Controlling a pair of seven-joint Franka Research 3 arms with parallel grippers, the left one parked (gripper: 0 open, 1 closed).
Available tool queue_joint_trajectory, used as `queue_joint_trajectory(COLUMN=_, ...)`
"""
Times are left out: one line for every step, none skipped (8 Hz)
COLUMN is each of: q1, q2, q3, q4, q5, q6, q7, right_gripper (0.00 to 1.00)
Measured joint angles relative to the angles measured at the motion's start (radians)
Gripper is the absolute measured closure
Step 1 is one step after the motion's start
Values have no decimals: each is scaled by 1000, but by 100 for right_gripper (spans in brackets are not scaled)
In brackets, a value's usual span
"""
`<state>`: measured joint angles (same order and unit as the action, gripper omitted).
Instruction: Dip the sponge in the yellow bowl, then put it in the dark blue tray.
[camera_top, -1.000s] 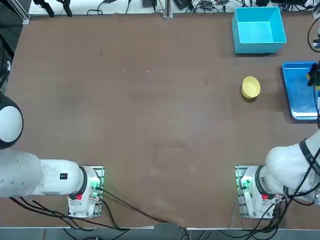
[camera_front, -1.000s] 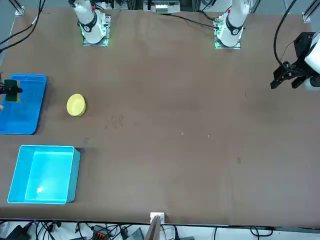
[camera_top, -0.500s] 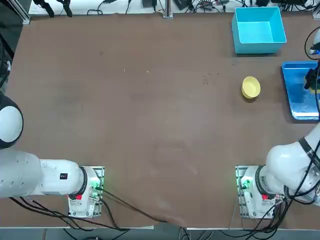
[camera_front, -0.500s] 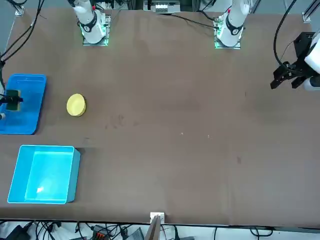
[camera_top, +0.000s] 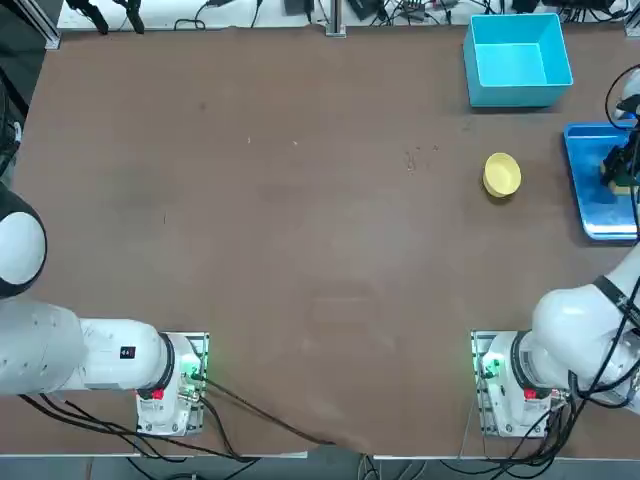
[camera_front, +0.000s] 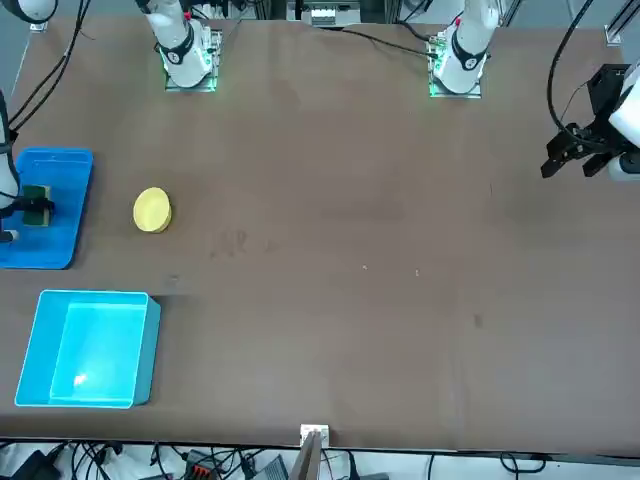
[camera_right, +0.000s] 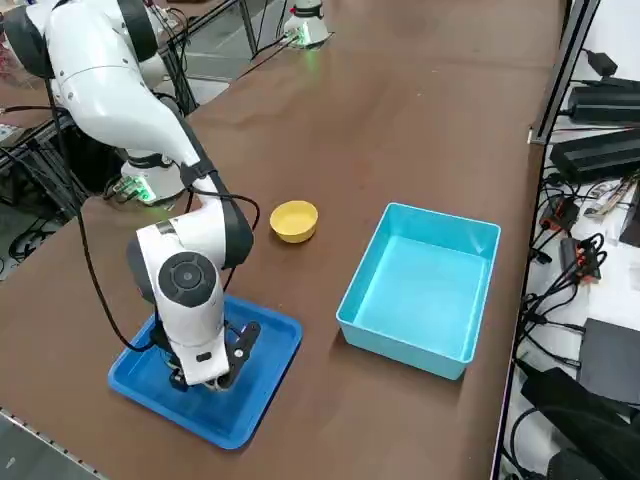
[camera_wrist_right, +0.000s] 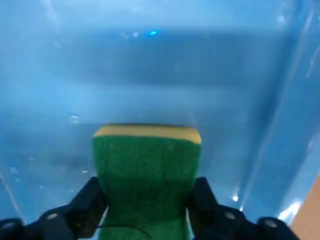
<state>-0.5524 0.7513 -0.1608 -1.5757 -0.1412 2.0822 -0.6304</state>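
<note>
The right hand (camera_wrist_right: 145, 210) is low in the dark blue tray (camera_right: 265, 375), its fingers parted around the sponge (camera_wrist_right: 146, 175), which lies in the tray

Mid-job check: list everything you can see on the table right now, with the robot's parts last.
sponge: one, green over yellow, in the dark blue tray
dark blue tray: one, at the table's right edge
yellow bowl: one, on the table left of the tray
box: one, light cyan, far right corner
table: one, brown
right arm: one, white, reaching down into the tray
right gripper: one, black, at the sponge
</note>
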Motion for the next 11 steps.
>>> queue_joint_trajectory(q1=0, q2=0, q3=2, q4=0, q5=6, q6=-3, q7=0, right_gripper=1)
queue_joint_trajectory(q1=0, q2=-1, q3=4, q4=4, q5=7, q6=-13, q7=0, right_gripper=1)
queue_joint_trajectory(q1=1, q2=-7, q3=4, q4=13, q5=8, q6=-38, q7=0, right_gripper=1)
queue_joint_trajectory(q1=2, q2=-25, q3=5, q4=28, q5=8, q6=-81, q7=-8, right_gripper=1)
queue_joint_trajectory(q1=5, q2=-62, q3=11, q4=46, q5=8, q6=-124, q7=-23, right_gripper=1)
queue_joint_trajectory(q1=15, q2=-119, q3=27, q4=70, q5=9, q6=-168, q7=-32, right_gripper=1)
queue_joint_trajectory(q1=46, q2=-185, q3=39, q4=97, q5=12, q6=-230, q7=-35, right_gripper=1)
queue_joint_trajectory(q1=95, q2=-249, q3=45, q4=125, q5=18, q6=-297, q7=-35, right_gripper=1)
queue_joint_trajectory(q1=151, q2=-303, q3=47, q4=160, q5=45, q6=-362, q7=-29, right_gripper=1)
queue_joint_trajectory(q1=199, q2=-347, q3=48, q4=192, q5=103, q6=-413, q7=-3, right_gripper=1)
queue_joint_trajectory(q1=237, q2=-386, q3=48, q4=214, q5=173, q6=-438, q7=49, right_gripper=1)
